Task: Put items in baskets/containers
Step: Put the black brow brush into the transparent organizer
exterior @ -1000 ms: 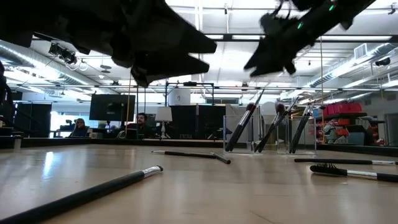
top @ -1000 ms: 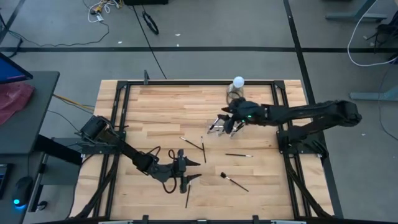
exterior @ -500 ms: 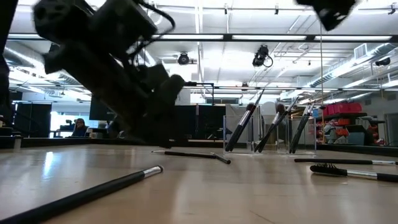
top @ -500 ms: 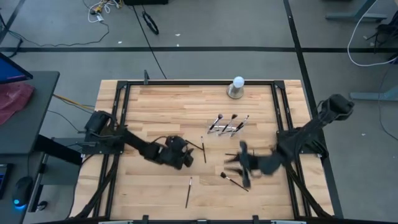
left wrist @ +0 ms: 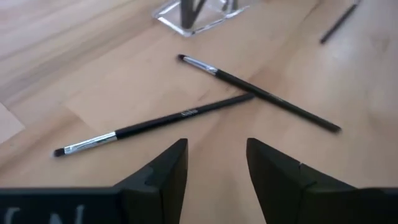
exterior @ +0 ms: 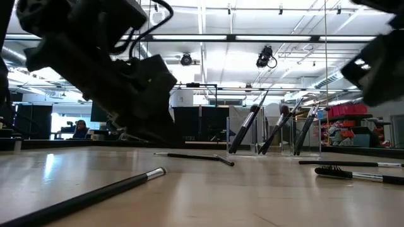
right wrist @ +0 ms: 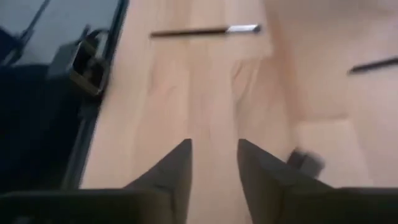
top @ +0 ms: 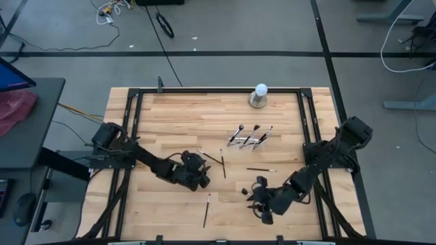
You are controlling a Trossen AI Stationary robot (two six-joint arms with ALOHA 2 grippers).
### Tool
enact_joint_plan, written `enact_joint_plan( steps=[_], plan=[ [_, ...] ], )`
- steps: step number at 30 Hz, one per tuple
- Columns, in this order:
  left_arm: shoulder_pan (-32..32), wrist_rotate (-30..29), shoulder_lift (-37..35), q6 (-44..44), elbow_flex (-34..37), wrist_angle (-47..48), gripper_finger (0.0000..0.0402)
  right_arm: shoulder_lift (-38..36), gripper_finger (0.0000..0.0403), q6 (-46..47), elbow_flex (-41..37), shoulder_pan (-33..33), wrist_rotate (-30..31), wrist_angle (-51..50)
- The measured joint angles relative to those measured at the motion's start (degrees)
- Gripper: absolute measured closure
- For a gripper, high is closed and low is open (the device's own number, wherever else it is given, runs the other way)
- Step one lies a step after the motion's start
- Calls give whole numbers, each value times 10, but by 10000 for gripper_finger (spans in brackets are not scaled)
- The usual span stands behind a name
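Several thin dark makeup brushes lie flat on the wood. Two of them cross; one lies alone; one lies near the near edge. A fluffy-tipped brush lies beside my right gripper. The clear holder stands far of centre, and three brushes lean in it. My left gripper is open, low over the table just left of the crossed pair. My right gripper is open near the near edge.
A white ball on a grey round base stands at the table's far edge. A black frame runs along the table's sides. Bare wood lies far left of the holder. People sit in the room behind.
My right gripper has swung from over the holder toward the table's near edge and come down beside the fluffy-tipped brush. My left gripper has moved a little toward the far edge, off the near-edge brush and toward the crossed pair. The brushes in the holder have stayed put.
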State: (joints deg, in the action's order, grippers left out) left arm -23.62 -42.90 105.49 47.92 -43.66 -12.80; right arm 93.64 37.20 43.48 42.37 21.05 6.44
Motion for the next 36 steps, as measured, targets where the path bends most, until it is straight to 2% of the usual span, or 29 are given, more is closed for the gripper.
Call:
enact_joint_plan(
  steps=[2, 5, 10, 19, 26, 31, 36],
  plan=[
    [-10, -11, 0, -11, 0, 0, 232, -1, 239, 8, 0, 8, 4, -32],
    [-20, -28, 0, -21, 0, 0, 232, 0, 216, 39, 0, 26, 62, -79],
    [-30, -53, 0, -22, 0, 0, 232, 15, 217, 131, 0, 58, 147, -121],
    [-47, -90, 0, -29, 0, -10, 232, 130, 263, 159, 0, 77, 211, -56],
    [-49, -91, 0, -31, 0, -19, 232, 173, 321, 207, 4, 83, 246, -67],
    [-56, -99, 0, -86, 0, -57, 232, 186, 388, 226, 6, 87, 261, -86],
    [-74, -117, -3, -178, 0, -126, 232, 185, 391, 224, 5, 90, 275, -86]
  ],
)
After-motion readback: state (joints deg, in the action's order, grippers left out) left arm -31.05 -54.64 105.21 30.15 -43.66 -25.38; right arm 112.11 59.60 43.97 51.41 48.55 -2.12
